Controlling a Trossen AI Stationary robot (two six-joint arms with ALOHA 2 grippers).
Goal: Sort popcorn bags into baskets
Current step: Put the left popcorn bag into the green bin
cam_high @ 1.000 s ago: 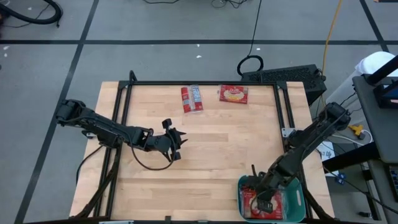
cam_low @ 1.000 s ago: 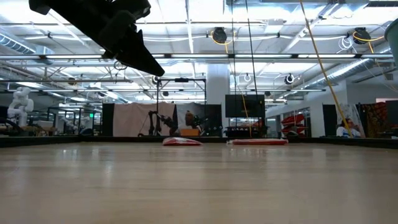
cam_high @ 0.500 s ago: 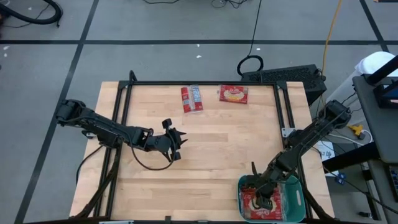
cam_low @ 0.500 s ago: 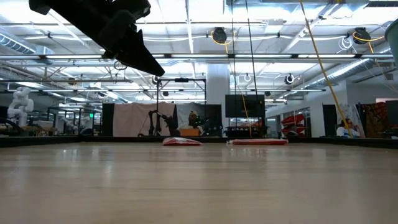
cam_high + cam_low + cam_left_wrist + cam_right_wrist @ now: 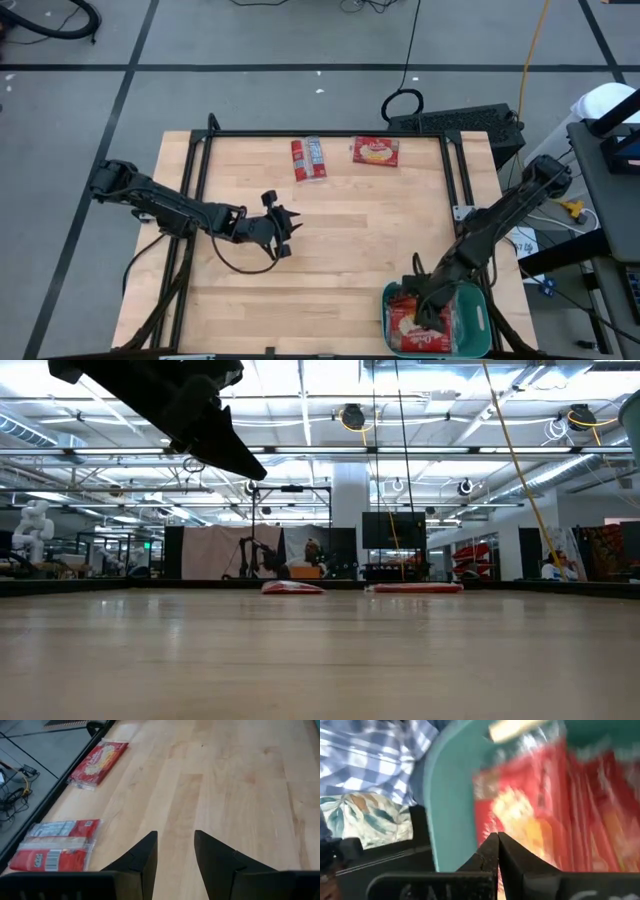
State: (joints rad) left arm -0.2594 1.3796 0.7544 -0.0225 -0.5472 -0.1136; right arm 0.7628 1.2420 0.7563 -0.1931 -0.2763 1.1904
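Note:
Two red popcorn bags lie flat near the table's far edge: one with its grey-white label up (image 5: 308,158) (image 5: 57,845), one showing a yellow oval (image 5: 375,150) (image 5: 100,760). Both show far off in the low view (image 5: 292,587) (image 5: 415,587). The teal basket (image 5: 482,325) (image 5: 450,810) sits at the near right corner, holding several red bags (image 5: 408,325) (image 5: 545,820). My right gripper (image 5: 420,302) (image 5: 496,839) is shut, over the basket's far left part. My left gripper (image 5: 282,232) (image 5: 175,852) is open, above bare wood left of the table's middle. My right gripper's shut fingertips point down at the red bags in the basket, close over one with a yellow picture (image 5: 520,830). I cannot tell whether they touch it.
A black frame rail (image 5: 330,133) runs along the table's far edge and down both sides. A black cable (image 5: 240,265) loops under the left arm. Bare wood lies between the two far bags and the basket. Checked blue cloth (image 5: 370,755) shows beyond the basket's wall.
My right gripper has risen a little and turned, still over the basket. A bag with a cream-yellow oval now shows in the basket. The left arm and the two far bags have kept still.

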